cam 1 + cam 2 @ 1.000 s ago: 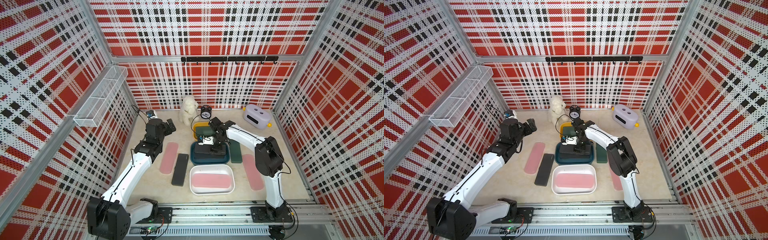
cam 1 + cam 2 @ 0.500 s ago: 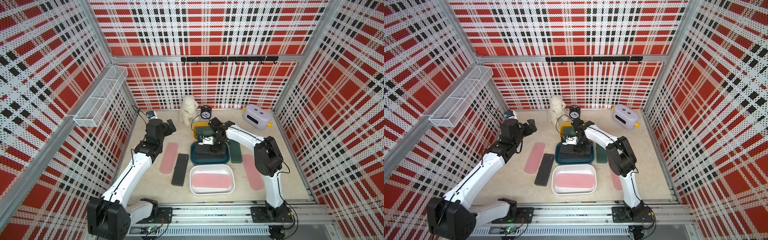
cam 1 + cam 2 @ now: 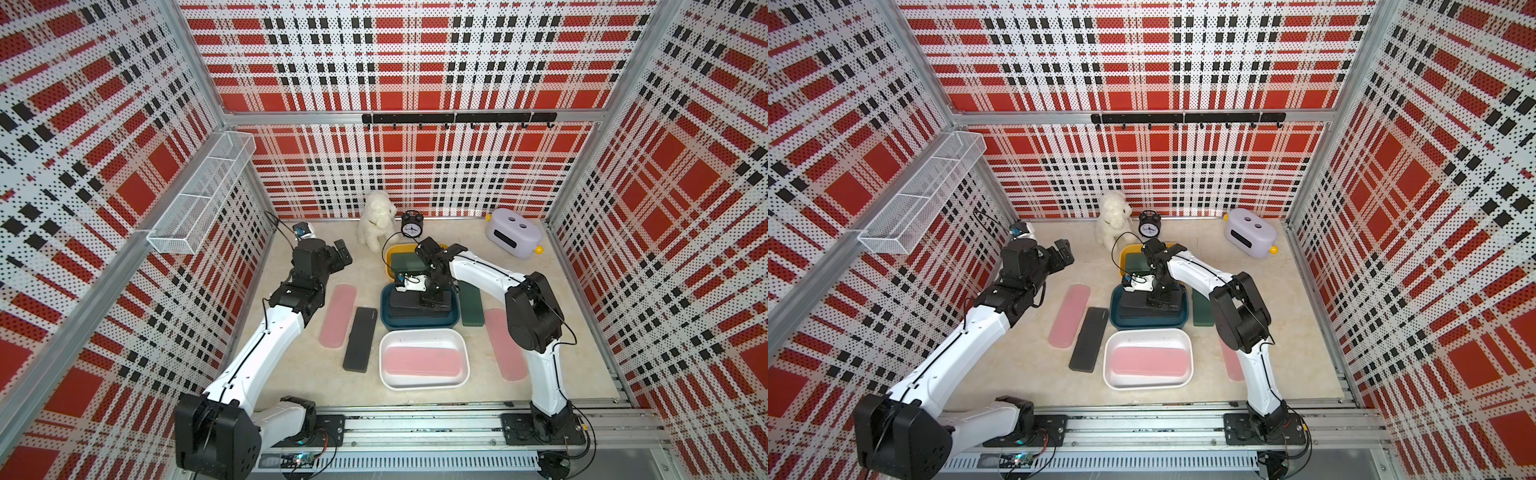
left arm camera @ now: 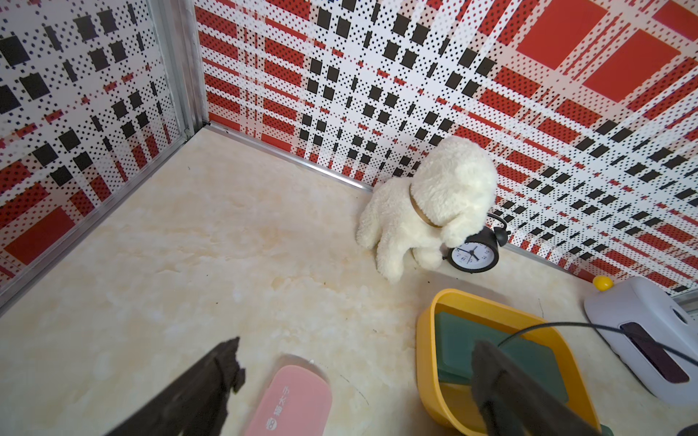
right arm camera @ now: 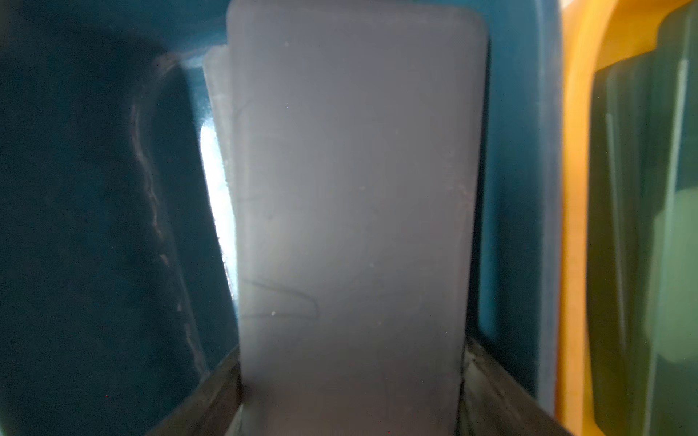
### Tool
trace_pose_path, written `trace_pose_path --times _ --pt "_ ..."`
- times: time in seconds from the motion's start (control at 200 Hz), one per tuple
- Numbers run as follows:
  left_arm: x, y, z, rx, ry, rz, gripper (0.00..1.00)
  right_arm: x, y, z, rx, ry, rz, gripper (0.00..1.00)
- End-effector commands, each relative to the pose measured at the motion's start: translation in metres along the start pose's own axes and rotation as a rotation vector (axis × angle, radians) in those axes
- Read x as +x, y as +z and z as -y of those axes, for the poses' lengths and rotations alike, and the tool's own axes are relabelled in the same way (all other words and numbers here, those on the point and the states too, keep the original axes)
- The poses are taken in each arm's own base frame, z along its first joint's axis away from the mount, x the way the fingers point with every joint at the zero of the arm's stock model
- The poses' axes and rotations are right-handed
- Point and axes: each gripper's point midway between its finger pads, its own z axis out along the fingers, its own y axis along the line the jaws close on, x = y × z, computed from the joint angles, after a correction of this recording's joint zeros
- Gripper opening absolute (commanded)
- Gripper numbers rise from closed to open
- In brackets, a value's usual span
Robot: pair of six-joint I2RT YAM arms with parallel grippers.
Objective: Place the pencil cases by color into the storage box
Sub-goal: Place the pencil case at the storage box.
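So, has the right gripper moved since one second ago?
No. The right gripper stays at the same place over the blue tub, equally far from the alarm clock.

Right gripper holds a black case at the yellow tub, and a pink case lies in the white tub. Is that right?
Not the yellow tub: in both top views the right gripper holds the black case at the dark blue tub, in front of the yellow one. The pink case does lie in the white tub.
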Motion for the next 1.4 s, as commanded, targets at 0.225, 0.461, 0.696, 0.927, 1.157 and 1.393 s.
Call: trace_pose_path --times 0.225,0.461,0.696,0.927,1.157,1.393 --pt "0.002 -0.003 -0.002 0.007 -0.002 0.002 0.99 -0.001 0.008 -0.002 -0.001 0.01 -0.01 0.84" --pt "0.004 -0.004 -0.003 0.007 -0.005 0.0 0.99 -0.003 0.006 -0.001 0.008 0.006 -0.009 0.88" --pt "0.009 -0.006 -0.006 0.006 -0.018 -0.007 0.99 -0.007 -0.004 0.0 0.038 0.001 -0.002 0.88" --pt "0.028 -0.007 -0.017 -0.031 -0.047 -0.03 0.99 -0.013 -0.018 0.005 0.124 -0.004 -0.006 0.88" --pt "0.062 0.006 -0.035 -0.111 -0.047 -0.113 0.99 -0.017 -0.022 0.007 0.177 -0.007 -0.016 0.89" --pt "0.114 0.028 -0.057 -0.214 0.025 -0.266 0.99 -0.022 -0.035 0.002 0.202 -0.015 -0.001 0.89"
